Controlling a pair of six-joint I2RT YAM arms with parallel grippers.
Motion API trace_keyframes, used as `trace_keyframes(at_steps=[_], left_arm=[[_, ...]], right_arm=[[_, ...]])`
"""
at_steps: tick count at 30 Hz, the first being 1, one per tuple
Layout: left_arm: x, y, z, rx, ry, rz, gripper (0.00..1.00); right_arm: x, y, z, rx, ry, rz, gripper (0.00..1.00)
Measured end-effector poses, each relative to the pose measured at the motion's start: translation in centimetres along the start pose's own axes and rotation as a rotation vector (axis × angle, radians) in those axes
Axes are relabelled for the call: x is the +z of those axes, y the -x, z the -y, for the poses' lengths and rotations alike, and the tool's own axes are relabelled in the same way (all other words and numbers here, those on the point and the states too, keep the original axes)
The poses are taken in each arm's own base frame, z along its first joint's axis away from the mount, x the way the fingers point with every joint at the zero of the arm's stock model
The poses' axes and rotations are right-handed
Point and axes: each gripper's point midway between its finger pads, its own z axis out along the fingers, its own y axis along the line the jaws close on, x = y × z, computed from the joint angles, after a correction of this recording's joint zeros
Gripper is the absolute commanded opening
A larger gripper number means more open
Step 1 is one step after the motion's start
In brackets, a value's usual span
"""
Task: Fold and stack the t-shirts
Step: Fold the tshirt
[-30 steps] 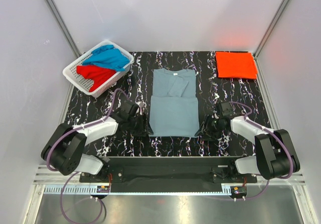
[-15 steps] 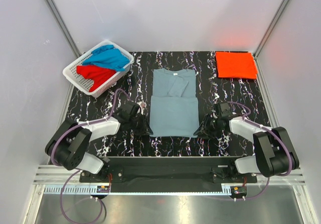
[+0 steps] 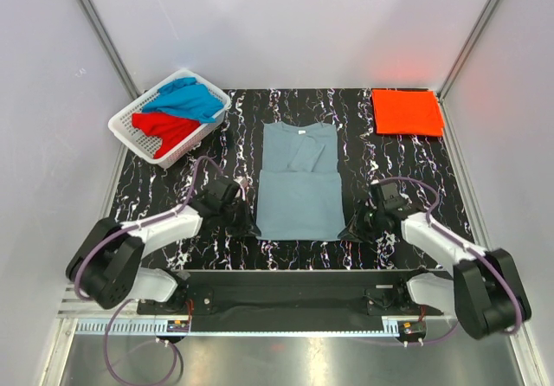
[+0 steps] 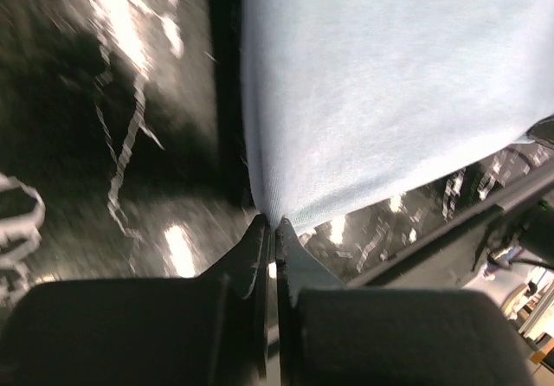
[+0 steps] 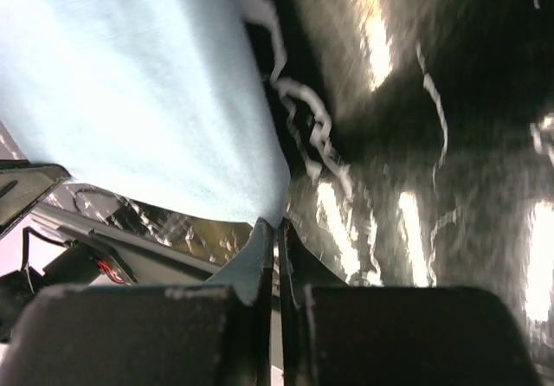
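A grey-blue t-shirt (image 3: 299,187) lies flat in the middle of the black marbled table, sleeves folded in, collar at the far end. My left gripper (image 3: 250,228) is shut on its near left corner (image 4: 275,211). At the near right corner (image 5: 268,204) my right gripper (image 3: 351,230) is shut on the hem. A folded orange-red t-shirt (image 3: 407,112) lies at the far right. A bright blue t-shirt (image 3: 183,100) and a red t-shirt (image 3: 164,127) are bunched in the white basket (image 3: 130,137).
The white slotted basket stands at the table's far left corner. White walls with metal posts (image 3: 104,40) close in the table on three sides. The arms' base rail (image 3: 294,289) runs along the near edge.
Both grippers have closed onto the near corners of the grey-blue t-shirt. The two arms have shifted slightly toward the near edge, and the hem has lifted a little.
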Motion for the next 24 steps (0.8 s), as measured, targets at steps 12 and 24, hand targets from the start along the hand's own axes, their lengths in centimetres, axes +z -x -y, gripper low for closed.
trace_keyframes(at_steps=[12, 24], left_arm=[[-3.1, -2.0, 2.3, 0.026, -0.027, 0.015, 0.0], [-5.6, -0.8, 3.9, 0.021, -0.034, 0.081, 0.0]], right_arm=[[-3.8, -1.8, -0.6, -0.034, 0.027, 0.053, 0.0], [-6.4, -1.9, -1.7, -0.045, 0.042, 0.084, 0.0]])
